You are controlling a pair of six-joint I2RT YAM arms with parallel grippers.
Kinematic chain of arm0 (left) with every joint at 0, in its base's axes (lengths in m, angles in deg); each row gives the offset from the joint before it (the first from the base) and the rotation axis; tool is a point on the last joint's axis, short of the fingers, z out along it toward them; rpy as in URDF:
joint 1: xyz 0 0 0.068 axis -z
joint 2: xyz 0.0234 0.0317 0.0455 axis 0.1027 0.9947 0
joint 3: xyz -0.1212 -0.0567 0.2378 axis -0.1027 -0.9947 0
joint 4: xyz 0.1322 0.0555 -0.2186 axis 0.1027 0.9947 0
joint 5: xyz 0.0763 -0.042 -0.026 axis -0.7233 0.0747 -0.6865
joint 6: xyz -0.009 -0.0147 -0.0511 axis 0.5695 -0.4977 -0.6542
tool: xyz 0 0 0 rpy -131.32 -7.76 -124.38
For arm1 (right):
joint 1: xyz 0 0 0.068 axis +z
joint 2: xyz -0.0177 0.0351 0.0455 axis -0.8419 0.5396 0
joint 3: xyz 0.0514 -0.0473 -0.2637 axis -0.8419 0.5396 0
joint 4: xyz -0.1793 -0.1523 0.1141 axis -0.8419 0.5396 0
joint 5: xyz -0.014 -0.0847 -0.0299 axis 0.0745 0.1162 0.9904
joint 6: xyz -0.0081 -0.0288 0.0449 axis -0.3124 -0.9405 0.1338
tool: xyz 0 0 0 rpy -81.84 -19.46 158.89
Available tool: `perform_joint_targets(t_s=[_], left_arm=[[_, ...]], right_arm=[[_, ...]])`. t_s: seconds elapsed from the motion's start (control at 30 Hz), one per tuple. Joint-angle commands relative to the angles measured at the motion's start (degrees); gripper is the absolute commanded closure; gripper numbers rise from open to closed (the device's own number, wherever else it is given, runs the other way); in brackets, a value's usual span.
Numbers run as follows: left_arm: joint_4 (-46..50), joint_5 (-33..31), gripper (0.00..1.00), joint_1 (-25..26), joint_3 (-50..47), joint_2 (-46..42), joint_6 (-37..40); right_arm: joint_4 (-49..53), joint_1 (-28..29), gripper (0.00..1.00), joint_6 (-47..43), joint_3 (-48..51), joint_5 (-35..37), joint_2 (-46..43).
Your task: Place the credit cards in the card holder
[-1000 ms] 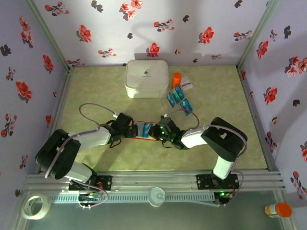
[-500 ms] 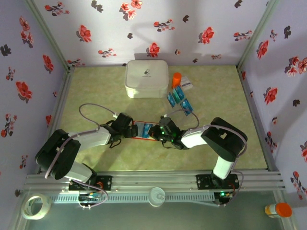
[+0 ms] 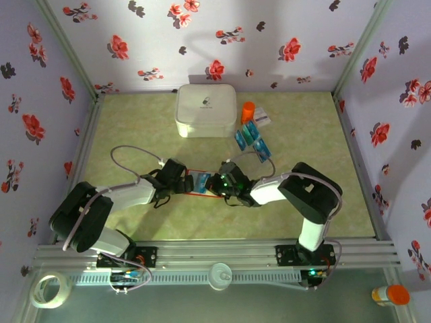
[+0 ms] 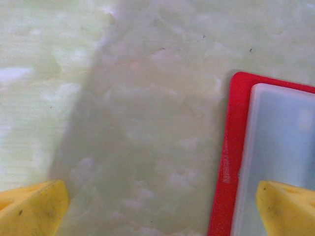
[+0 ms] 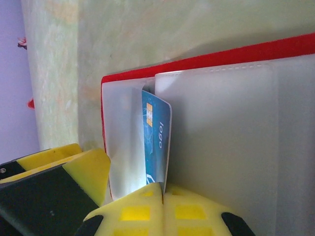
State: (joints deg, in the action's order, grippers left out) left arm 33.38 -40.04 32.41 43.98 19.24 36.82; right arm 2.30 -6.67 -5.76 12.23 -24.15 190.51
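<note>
The card holder (image 3: 195, 191) lies open on the table between my two grippers, red outside (image 5: 221, 56) and pale whitish inside. My right gripper (image 5: 162, 189) is shut on one teal-blue credit card (image 5: 156, 142), held on edge with its far end against the holder's left inner pocket. My left gripper (image 4: 157, 211) is open; its right fingertip (image 4: 288, 206) is over the holder's pale inner panel, past the red edge (image 4: 229, 162), and its left fingertip is over bare table. More credit cards (image 3: 252, 138) lie in rows behind the right arm.
A big white rounded box (image 3: 206, 110) stands at the back centre, with an orange object (image 3: 248, 110) and a small white packet (image 3: 261, 119) to its right. Flowered walls close in three sides. A tape roll (image 3: 52, 289) lies beyond the near rail.
My right gripper has shifted slightly left with the card, closer to the left gripper over the holder. The left arm has stayed still.
</note>
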Motion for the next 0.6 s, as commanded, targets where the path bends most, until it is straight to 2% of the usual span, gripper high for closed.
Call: perform_joint_targets(t_s=[0.0,0.03,0.13,0.23,0.43,0.57], left_arm=[[4.91,-0.52,0.0,-0.42,-3.02,1.33,-1.67],[4.9,-0.48,0.0,-0.42,-3.06,1.29,-1.69],[4.75,-0.51,0.0,-0.43,-3.24,1.28,-1.74],[4.72,-0.52,0.0,-0.44,-3.34,1.07,-1.73],[4.55,-0.53,0.0,-0.38,-3.5,0.53,-1.78],[4.11,-0.36,0.0,-0.38,-3.71,0.76,-1.99]], right_arm=[[8.37,0.65,1.0,-1.8,-1.45,-2.7,2.37],[9.37,0.52,0.97,-2.4,-1.79,-2.83,2.04],[14.01,-0.13,0.79,-5.23,-3.08,-3.09,-0.61],[21.27,-0.92,0.67,-9.14,-4.66,-2.41,-4.56],[34.37,-1.5,0.66,-16.11,-9.39,0.55,-9.67],[39.54,-1.48,0.73,-19.21,-13.44,2.03,-9.16]])
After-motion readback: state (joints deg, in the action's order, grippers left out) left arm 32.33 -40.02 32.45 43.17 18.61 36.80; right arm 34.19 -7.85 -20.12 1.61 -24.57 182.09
